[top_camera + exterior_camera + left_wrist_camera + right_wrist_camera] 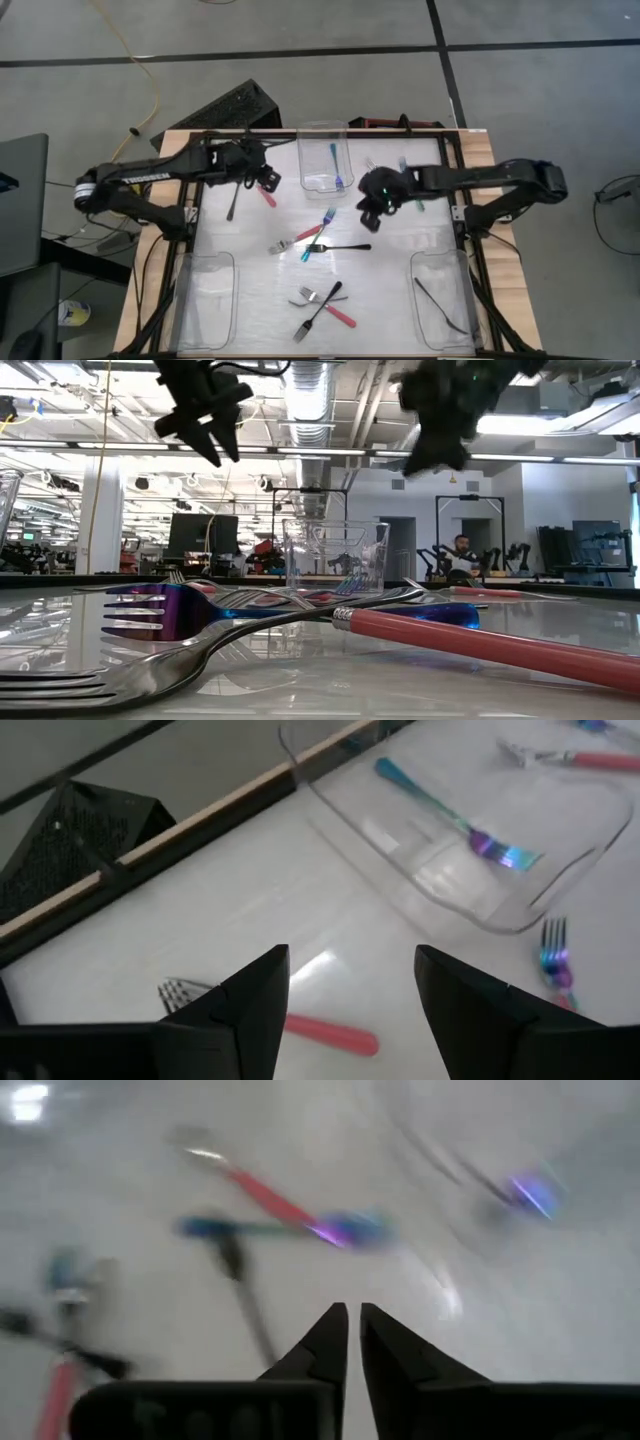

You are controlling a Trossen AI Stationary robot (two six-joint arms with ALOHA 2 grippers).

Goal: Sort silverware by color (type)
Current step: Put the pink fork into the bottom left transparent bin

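Observation:
My left gripper (266,181) hovers open above the table's far left part, and a red-handled fork (322,1032) lies flat between and below its fingers (352,960). My right gripper (372,207) hangs shut over the table right of centre, holding nothing (352,1318). Below it a red, a teal and a black fork (318,238) lie crossed mid-table. Another few forks (322,302) lie nearer the front edge. A black fork (232,200) lies at far left, and a teal and a red-handled fork lie at far right.
A clear bin (323,155) at the far middle holds one blue fork (450,820). Another clear bin (205,300) sits near left. A third bin (443,300) near right holds a black fork (440,302). A raised frame (460,200) edges the table.

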